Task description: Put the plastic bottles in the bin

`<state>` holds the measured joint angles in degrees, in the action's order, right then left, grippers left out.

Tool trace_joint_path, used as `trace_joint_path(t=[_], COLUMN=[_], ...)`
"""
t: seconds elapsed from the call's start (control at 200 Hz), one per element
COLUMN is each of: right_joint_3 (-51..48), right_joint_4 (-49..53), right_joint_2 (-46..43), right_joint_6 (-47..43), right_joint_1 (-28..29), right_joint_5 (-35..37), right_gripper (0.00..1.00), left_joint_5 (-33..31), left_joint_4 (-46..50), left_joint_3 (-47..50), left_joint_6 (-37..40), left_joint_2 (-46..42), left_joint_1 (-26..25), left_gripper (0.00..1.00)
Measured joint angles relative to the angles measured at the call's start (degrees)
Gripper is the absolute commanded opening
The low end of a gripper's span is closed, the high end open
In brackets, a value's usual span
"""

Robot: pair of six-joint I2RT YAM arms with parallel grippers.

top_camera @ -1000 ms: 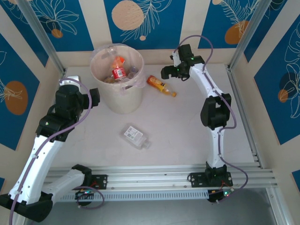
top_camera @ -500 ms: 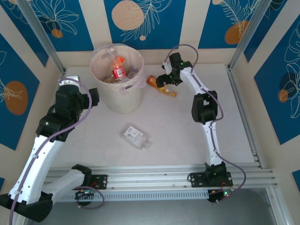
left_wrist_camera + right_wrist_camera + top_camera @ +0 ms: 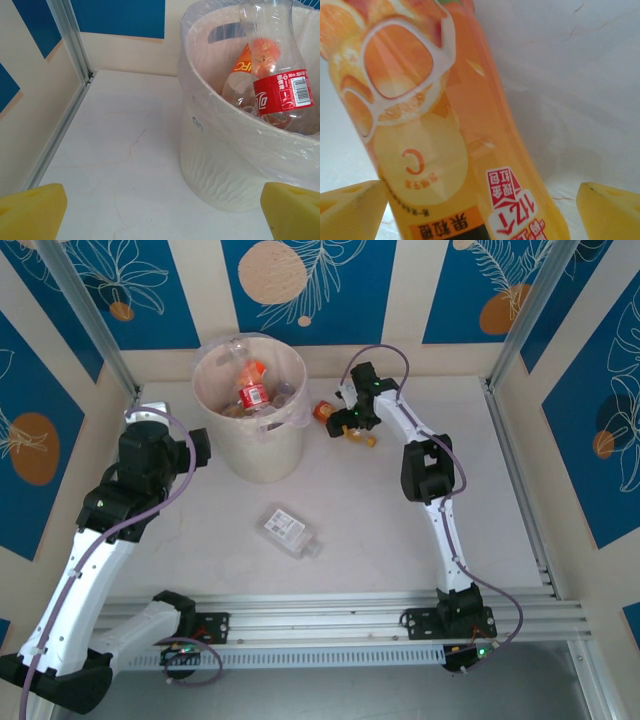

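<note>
Covering the middle of the orange-label bottle point(image 3: 322, 411), the right gripper point(image 3: 343, 422) leaves only the bottle's ends visible, at 3 o'clock from the bin point(image 3: 250, 455). Its jaws are spread and straddle the bottle. The left gripper point(image 3: 162, 210) is spread wide and empty. Since the earlier frame, the right arm has swung leftward onto the bottle.

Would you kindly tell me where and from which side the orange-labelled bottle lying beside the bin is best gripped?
Grip the orange-labelled bottle across its labelled mid-body, likely coming straight down from above. It lies on its side on the table, so its rounded flanks are free for a finger each. The right gripper sits open astride it.
</note>
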<state>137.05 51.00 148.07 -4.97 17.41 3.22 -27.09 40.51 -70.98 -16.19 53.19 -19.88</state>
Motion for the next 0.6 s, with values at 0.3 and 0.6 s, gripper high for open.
trace_joint_path(t=[0.3, 0.6], right_joint_3=[0.7, 1.1], right_joint_4=[1.4, 3.0], right_joint_2=[1.1, 1.1], right_joint_6=[-1.0, -1.7], right_joint_1=[0.2, 0.3], right_joint_5=[0.0, -0.3], right_gripper=[0.81, 0.56], left_joint_5=[0.0, 0.0], left_joint_4=[0.7, 0.6], left_joint_3=[0.0, 0.0], left_joint_6=[0.0, 0.0], left_joint_2=[-0.9, -1.0], left_joint_1=[0.0, 0.0], left_gripper=[1.00, 1.00])
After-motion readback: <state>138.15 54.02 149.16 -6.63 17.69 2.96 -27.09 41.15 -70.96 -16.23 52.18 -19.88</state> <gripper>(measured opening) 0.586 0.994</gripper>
